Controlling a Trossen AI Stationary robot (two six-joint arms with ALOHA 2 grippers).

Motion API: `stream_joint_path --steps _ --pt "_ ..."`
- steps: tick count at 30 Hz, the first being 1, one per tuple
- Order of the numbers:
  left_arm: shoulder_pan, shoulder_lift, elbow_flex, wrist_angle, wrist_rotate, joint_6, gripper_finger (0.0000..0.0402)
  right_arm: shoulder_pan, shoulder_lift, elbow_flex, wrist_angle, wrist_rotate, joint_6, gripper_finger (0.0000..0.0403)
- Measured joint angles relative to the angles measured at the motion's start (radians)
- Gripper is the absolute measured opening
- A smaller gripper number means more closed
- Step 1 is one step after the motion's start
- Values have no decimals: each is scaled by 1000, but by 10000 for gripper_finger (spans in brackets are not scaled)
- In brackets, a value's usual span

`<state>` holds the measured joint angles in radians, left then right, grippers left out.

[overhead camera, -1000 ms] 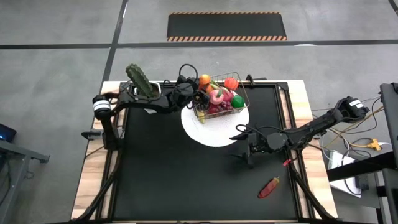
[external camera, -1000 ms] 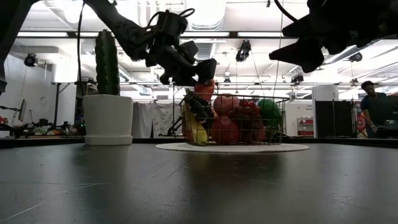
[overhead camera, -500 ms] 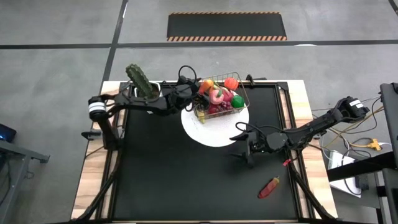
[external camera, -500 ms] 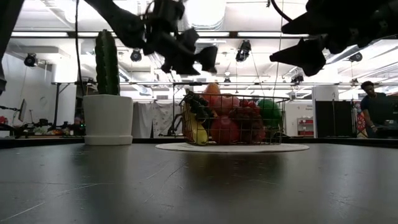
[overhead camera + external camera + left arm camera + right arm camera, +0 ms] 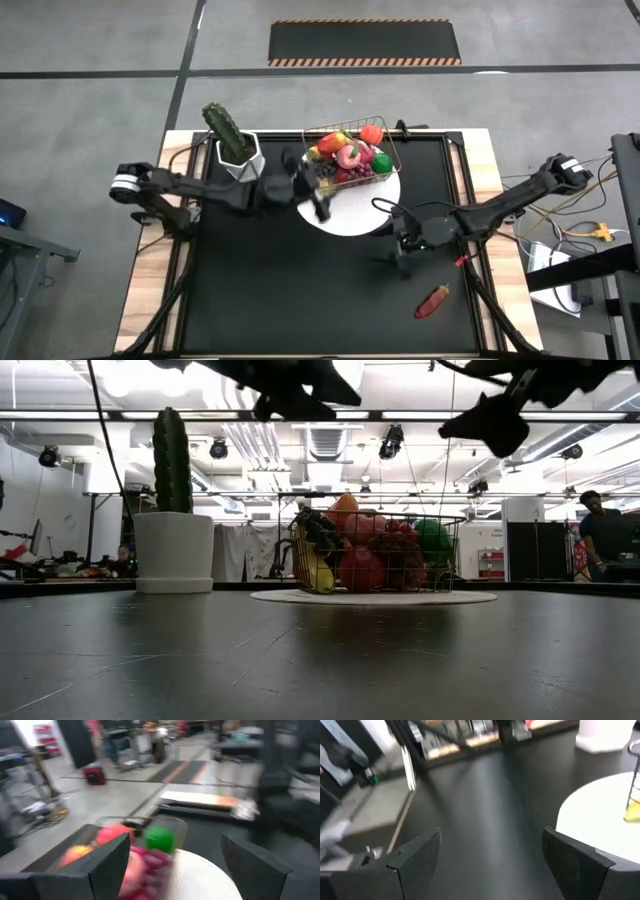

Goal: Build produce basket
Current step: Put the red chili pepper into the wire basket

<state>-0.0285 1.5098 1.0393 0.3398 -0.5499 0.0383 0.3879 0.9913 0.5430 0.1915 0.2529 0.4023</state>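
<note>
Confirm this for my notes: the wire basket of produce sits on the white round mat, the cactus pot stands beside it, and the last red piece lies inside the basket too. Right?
Not quite. The basket does sit on the white round mat, with the cactus pot beside it, but one red piece lies out on the black table, away from the basket, near the right arm. The high view shows it.

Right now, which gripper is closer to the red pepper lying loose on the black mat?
Right. The right gripper hovers just up-table of the red pepper, near the white plate's edge. The left gripper is farther, across the plate by the basket.
</note>
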Motion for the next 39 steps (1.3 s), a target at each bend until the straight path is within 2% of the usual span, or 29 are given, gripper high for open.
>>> stream_joint_path --steps 6,13,17,23,31,39 --pt "-170 -3 -76 2 2 1 292 48 0 157 -362 1 104 327" --pt "-288 -3 -166 138 1 3 293 128 28 266 -650 -19 262 327" --pt "-304 -4 -187 174 1 3 293 186 98 324 -779 -81 285 327" --pt "-303 -4 -187 176 0 4 293 263 277 443 -939 -223 216 327" --pt "-303 -4 -187 176 -1 29 293 371 515 625 -1290 -258 183 327" --pt "-303 -4 -187 176 -1 30 293 496 651 645 -1334 -284 98 327"
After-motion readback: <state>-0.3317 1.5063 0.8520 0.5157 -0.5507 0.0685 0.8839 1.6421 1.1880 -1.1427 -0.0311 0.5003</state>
